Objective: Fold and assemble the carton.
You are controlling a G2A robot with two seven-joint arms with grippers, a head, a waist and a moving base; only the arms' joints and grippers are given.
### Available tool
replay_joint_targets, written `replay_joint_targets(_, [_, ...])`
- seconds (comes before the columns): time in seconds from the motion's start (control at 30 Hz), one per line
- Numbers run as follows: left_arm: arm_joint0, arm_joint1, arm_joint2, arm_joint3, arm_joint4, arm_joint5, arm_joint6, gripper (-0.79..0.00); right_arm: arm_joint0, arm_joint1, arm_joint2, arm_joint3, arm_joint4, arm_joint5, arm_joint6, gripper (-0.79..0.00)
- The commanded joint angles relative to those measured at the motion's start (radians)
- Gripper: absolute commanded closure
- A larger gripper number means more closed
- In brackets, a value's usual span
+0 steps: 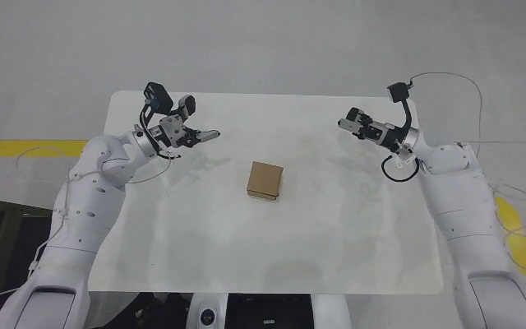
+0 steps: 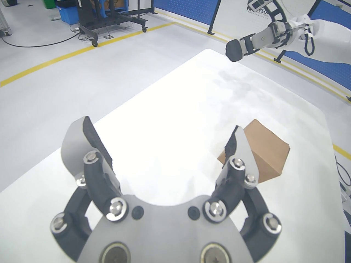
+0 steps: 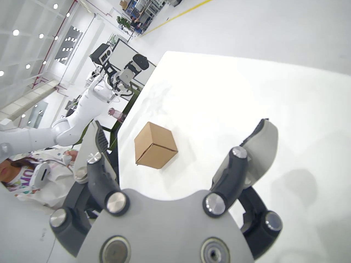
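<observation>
Carton (image 1: 265, 180) closed, standing free on bench (image 1: 345, 238). Left pincer (image 1: 205, 135) and right pincer (image 1: 347, 123) both released, well clear. Risk: sliding or flap spring-back under one-sided contact.

The box (image 1: 265, 180) sits near the middle of the worktop (image 1: 345, 247). The left jaws hang over the worktop's far left part and the right jaws over its far right, both well apart from the box.

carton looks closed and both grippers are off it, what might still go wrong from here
The carton sits loose on the table; a one-sided push from the open left gripper or right gripper could slide or tip it. Nothing holds its flaps, so one might spring open.
</observation>
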Motion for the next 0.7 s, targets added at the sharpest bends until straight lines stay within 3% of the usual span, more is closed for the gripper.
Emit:
replay_joint_targets(0.0, [-0.011, 0.002, -0.009, 0.012, -0.003, -0.001, -0.008, -0.785, 0.009, 0.004, 0.015, 0.004, -0.031, -0.009, -0.042, -0.785])
replay_joint_targets(0.4, [-0.008, 0.026, -0.096, 0.016, -0.036, -0.006, -0.05, -0.785, 0.04, 0.034, 0.079, 0.021, -0.143, 0.006, -0.134, -0.785])
replay_joint_targets(0.67, [-0.003, 0.027, -0.102, 0.018, -0.075, -0.01, -0.054, -0.784, 0.039, 0.04, 0.083, 0.017, -0.162, 0.019, -0.148, -0.784])
